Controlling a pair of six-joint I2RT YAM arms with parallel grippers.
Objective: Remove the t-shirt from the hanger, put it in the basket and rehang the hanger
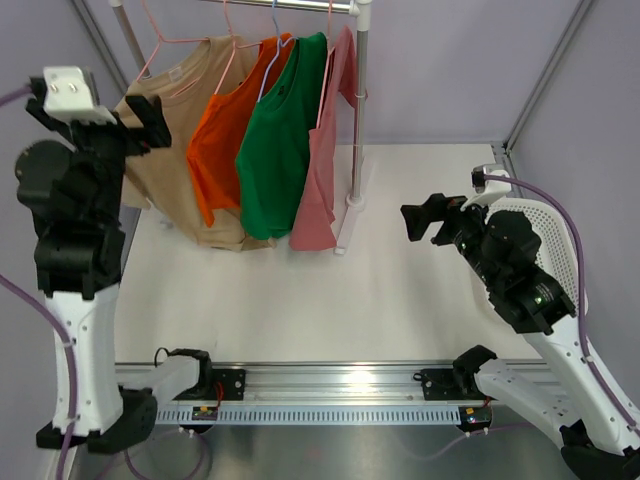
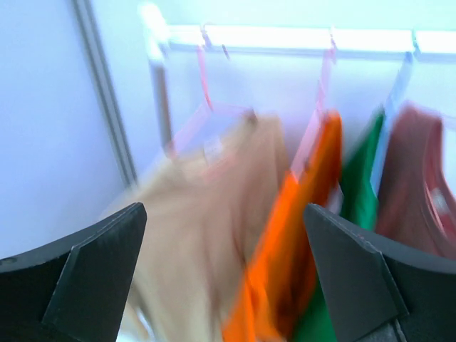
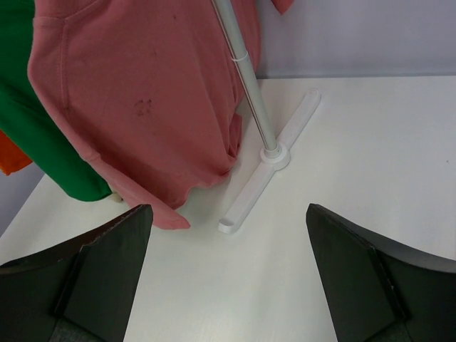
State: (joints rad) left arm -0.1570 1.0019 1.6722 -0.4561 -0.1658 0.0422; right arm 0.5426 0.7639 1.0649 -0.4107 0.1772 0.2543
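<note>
- Fingers [image 2: 92, 271] on both arms gape wide, holding nothing (ready to grab).
- Left gripper [image 1: 148, 122] sits high by the tan shirt [image 1: 175, 170], maybe for its hanger [image 1: 150, 55].

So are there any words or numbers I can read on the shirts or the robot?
No words or numbers can be read.
The white tag at the neck of the beige t-shirt: too blurred.
The small stickers on the rail: too small.
The dark marks on the pink t-shirt: a smudge, not clear letters.
</note>
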